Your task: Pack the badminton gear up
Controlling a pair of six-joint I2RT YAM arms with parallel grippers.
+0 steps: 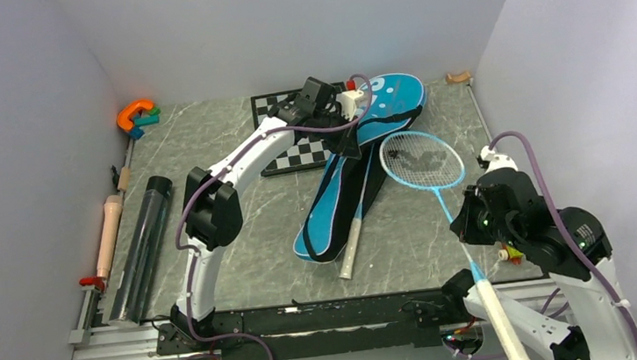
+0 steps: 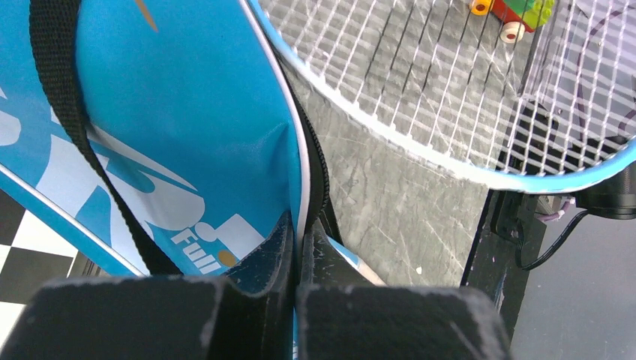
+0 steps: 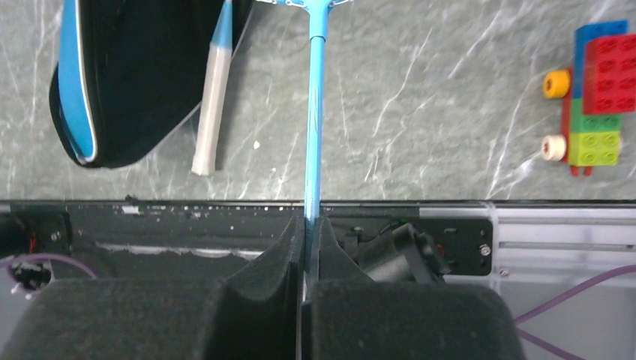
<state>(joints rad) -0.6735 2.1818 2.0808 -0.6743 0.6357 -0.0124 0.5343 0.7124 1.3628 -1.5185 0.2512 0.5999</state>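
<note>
left pincer [image 2: 300, 251]: clamped shut on the white-piped rim of the bag [image 1: 400, 101], about midway along its length; probably pinching that rim to lift the flap and keep the mouth open.
right pincer [image 3: 307, 229]: closed tight on the thin blue shaft of the held racket [image 1: 421, 159]; probably gripped on the shaft so the head can be steered toward the opening.
held racket: head just beside the bag's right side, about mid-tabletop; handle running back past the near edge beside the right arm; cannot tell whether the head rests on the tabletop or hangs above it.
racket look: light-blue frame, white strings, slim blue shaft, white handle.
bag: lying diagonally across the middle, wide end toward the far edge, narrow end toward the near edge; bright blue with white lettering, black inside, black strap [image 2: 75, 150] draped over it.
second racket [image 1: 352, 247]: sitting in the bag, its shaft showing and its white handle poking out over the open right side, beside the narrow end, toward the near edge.
tube [image 1: 141, 250]: lying down along the left edge, dark, well apart from both arms.
chessboard [image 1: 305, 155]: far middle, partly under the bag's wide end and the left arm; no part of the job.
brick toy [image 3: 592, 90]: near the near-right corner, apart from the shaft.
step in hand: likely feeding the held racket in; tube not yet packed.
</note>
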